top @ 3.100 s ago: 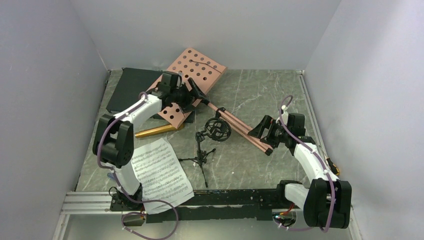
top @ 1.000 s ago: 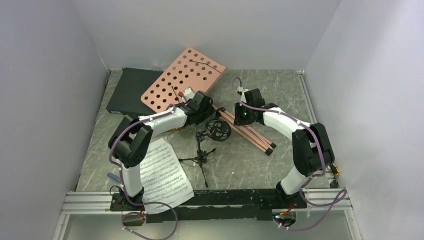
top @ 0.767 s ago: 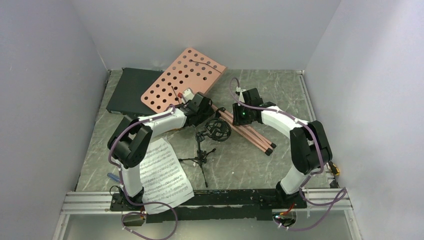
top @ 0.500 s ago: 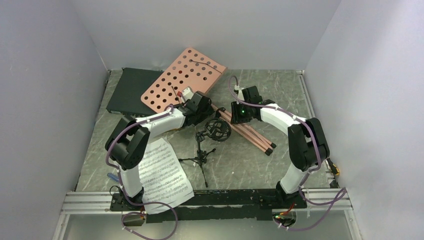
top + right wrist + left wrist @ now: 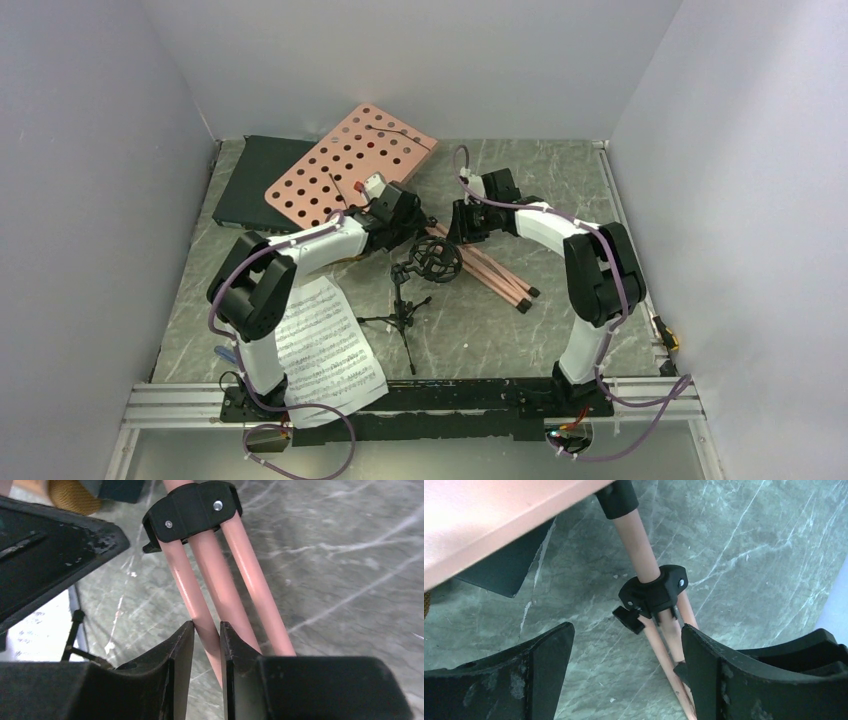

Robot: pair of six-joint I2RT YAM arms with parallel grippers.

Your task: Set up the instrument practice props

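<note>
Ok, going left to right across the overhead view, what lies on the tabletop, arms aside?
flat black box → sheet-music page → small black mic stand → music stand's folded legs. The perforated desk overlaps the box, so it is left out.

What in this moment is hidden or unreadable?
- Gold microphone: the right wrist view cuts it at the top edge; from above, the left arm mostly covers it.
- White sheet-music page: top view, the left arm hides its left edge; anything beneath is unseen.
- Flat black rectangular box: top view, the pink-copper perforated music stand overlaps its right side.
</note>
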